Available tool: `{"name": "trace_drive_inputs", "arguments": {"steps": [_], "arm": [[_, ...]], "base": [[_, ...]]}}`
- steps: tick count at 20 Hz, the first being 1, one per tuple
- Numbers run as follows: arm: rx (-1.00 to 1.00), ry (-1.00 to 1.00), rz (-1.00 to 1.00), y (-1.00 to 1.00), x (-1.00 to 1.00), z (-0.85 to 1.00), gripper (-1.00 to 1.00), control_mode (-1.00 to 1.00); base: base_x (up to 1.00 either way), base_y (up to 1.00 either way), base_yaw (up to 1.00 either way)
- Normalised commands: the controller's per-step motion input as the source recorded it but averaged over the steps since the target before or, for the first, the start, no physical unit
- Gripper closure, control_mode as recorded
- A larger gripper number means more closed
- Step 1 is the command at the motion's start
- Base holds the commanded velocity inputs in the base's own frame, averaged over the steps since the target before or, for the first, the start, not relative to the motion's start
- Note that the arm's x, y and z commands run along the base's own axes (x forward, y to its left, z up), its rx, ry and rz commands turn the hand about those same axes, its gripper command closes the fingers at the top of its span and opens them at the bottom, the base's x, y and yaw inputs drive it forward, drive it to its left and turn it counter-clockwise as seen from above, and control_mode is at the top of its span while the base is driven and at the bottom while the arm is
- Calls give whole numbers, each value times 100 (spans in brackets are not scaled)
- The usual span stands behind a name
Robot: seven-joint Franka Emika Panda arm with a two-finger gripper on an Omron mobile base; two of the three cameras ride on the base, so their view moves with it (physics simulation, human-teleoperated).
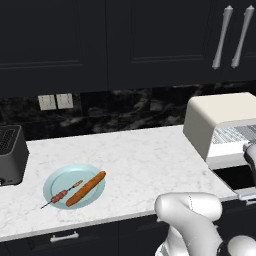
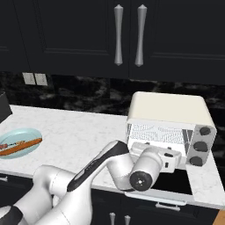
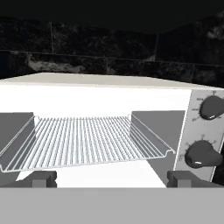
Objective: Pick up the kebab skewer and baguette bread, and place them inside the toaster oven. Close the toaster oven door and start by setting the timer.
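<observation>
White marble worktop (image 1: pixel 140 150) is running beneath dark upper cabinets (image 1: pixel 125 40) bearing silver bar handles (image 2: pixel 128 35). Black marbled backsplash (image 1: pixel 125 107) is carrying two pale wall outlets (image 1: pixel 55 101). Dark lower drawers (image 1: pixel 75 237) are sitting below.

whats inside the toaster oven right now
Inside the toaster oven there is a bare wire rack with no food on it. The space under the rack is partly hidden from view.

Kebab skewer (image 1: pixel 61 195) and baguette bread (image 1: pixel 86 188) on plate (image 1: pixel 55 179), bench (image 1: pixel 145 160) left; toaster oven (image 1: pixel 220 125) right, door (image 2: pixel 173 186) down.
</observation>
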Motion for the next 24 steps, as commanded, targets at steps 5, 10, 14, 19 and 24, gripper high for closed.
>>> {"name": "trace_drive_inputs", "arguments": {"steps": [5,10,14,19,24], "arm": [[-1,1,1,0,10,0,-100,-100],[-1,0,10,0,26,-2,-100,-100],[0,3,17,0,26,-6,-100,-100],[0,2,7,0,22,-27,-100,-100],[1,1,0,0,27,-21,-100,-100]], "base": [[0,0,0],[0,0,0],[0,0,0],[0,0,0],[0,0,0]]}}
